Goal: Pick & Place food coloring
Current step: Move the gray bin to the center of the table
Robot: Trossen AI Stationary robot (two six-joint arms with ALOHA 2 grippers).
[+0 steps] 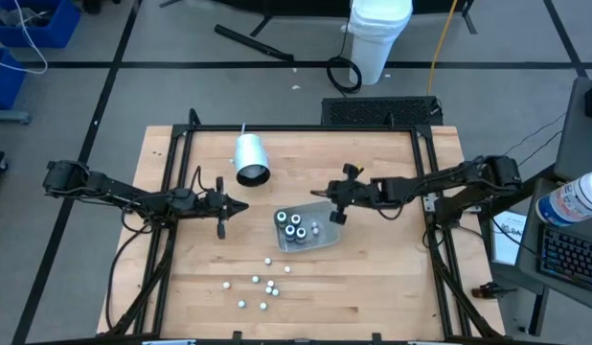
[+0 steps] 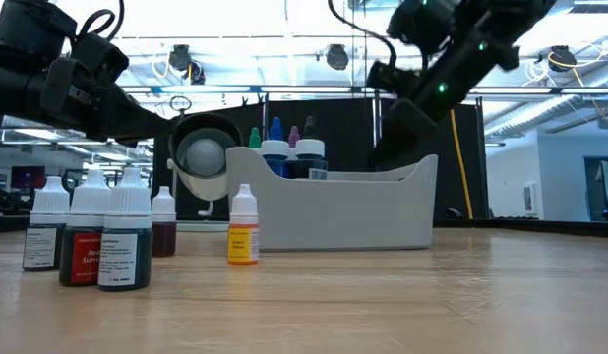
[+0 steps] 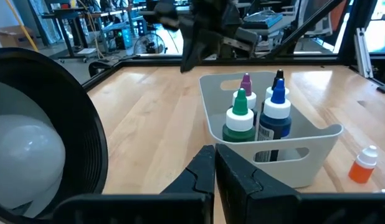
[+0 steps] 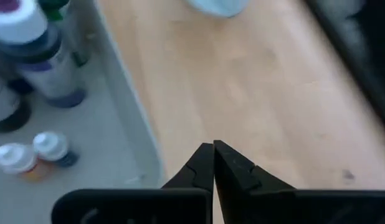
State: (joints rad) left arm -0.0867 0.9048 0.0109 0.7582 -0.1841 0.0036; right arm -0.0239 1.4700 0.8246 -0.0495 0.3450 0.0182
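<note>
Right tool (image 1: pixel 337 217) closed, empty, above the tray's (image 1: pixel 325 239) right rim. Left tool (image 1: pixel 240 206) closed, empty, over bare tabletop (image 1: pixel 373 278) left of the tray. Upright bottles (image 1: pixel 295 228) stand inside the tray, 2 small ones standing on its floor. More bottles (image 1: pixel 262 286) scattered on tabletop nearer the front edge. Lamp head is behind.

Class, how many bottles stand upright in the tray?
6, 4 of them large and clustered at one end of the tray: green bottle, purple bottle, blue bottle, black bottle. Others may be hidden behind them; two smaller bottles stand upright on its floor.
</note>
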